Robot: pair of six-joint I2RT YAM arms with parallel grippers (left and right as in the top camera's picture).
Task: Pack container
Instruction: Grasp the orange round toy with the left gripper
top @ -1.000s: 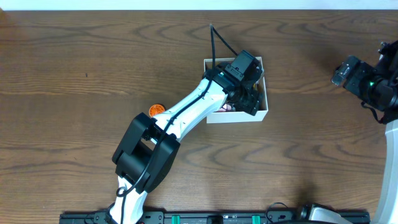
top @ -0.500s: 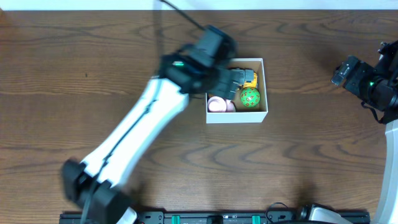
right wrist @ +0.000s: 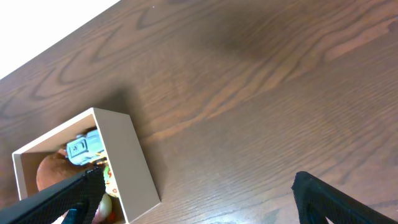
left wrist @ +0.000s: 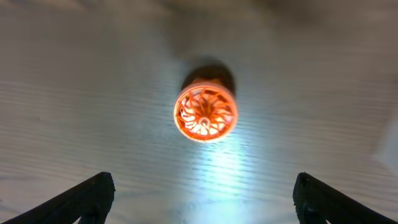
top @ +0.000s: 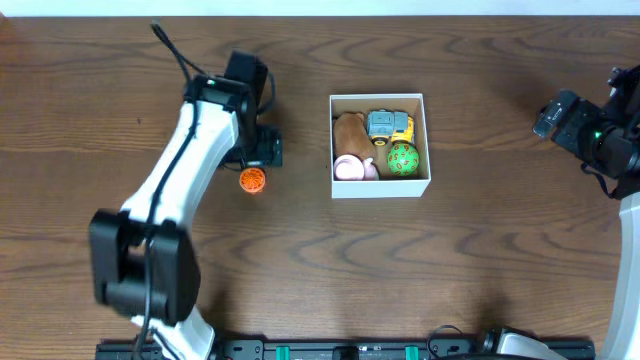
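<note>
The container (top: 380, 187), a white-walled box with a tan inside, stands right of the table's middle. It holds a brown plush (top: 350, 132), a yellow and grey truck (top: 388, 125), a green ball (top: 402, 157) and a pink toy (top: 352, 168). An orange slotted toy (top: 252, 180) lies on the table left of the container. My left gripper (top: 262, 150) hovers just behind it, open and empty. In the left wrist view the orange toy lies ahead of the wide-apart fingers (left wrist: 202, 199). My right gripper (top: 555, 115) is open and empty at the far right. The right wrist view shows the container (right wrist: 134, 168).
The dark wood table (top: 480, 260) carries nothing else. The right arm's base stands at the front edge, right of the middle. A black rail runs along the front edge (top: 340, 350).
My left arm has swung left from over the container to above the orange toy. The container's contents, hidden one second ago, now show fully. The right arm has not moved.
</note>
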